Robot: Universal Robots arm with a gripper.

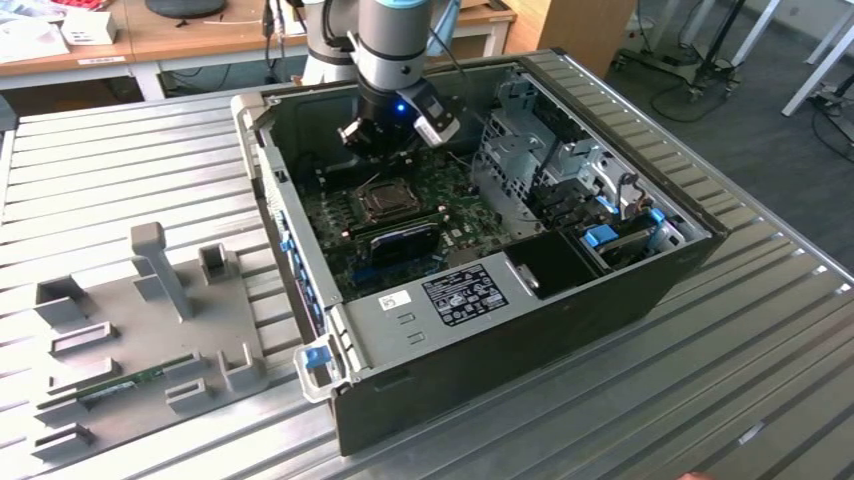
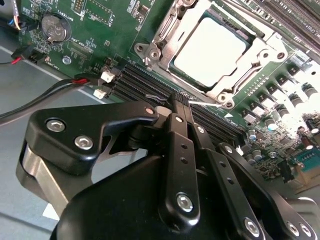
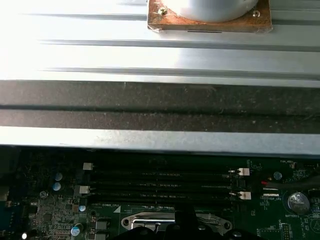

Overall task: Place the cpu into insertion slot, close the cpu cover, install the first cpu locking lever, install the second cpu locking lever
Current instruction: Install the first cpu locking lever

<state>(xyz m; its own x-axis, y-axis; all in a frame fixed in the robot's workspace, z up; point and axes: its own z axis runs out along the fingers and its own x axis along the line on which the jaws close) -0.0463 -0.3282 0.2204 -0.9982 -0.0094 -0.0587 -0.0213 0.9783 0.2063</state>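
Tool (image 2: 181, 97) fingers are drawn together into one narrow point with nothing visible between them. This looks like a stance for pushing or hooking a small part, not for carrying one. In the second wrist view the tips hang over the black memory slots (image 2: 145, 82), just short of the near edge of the insertion slot (image 2: 226, 96). A thin bright rod (image 2: 205, 103), possibly one of the locking levers, lies along that edge close to the tips, though whether they touch it cannot be told.

Beyond the tips, the cpu (image 2: 210, 50) sits flat and square inside the insertion slot, its pale metal top facing up. The cpu cover (image 2: 167, 27) lies down around it, framing the chip through its window, so placing the chip and closing the cover appear done. Whether either lever is latched cannot be made out.

Farther from the insertion slot on the green motherboard (image 2: 100, 30), a coin battery (image 2: 54, 27) sits past a red and black cable (image 2: 75, 81).

In the exterior view, the computer case (image 1: 534, 330) lies on its side on the ribbed metal counter (image 1: 134, 150). That turns the board upward, so the arm can reach the insertion slot from above.
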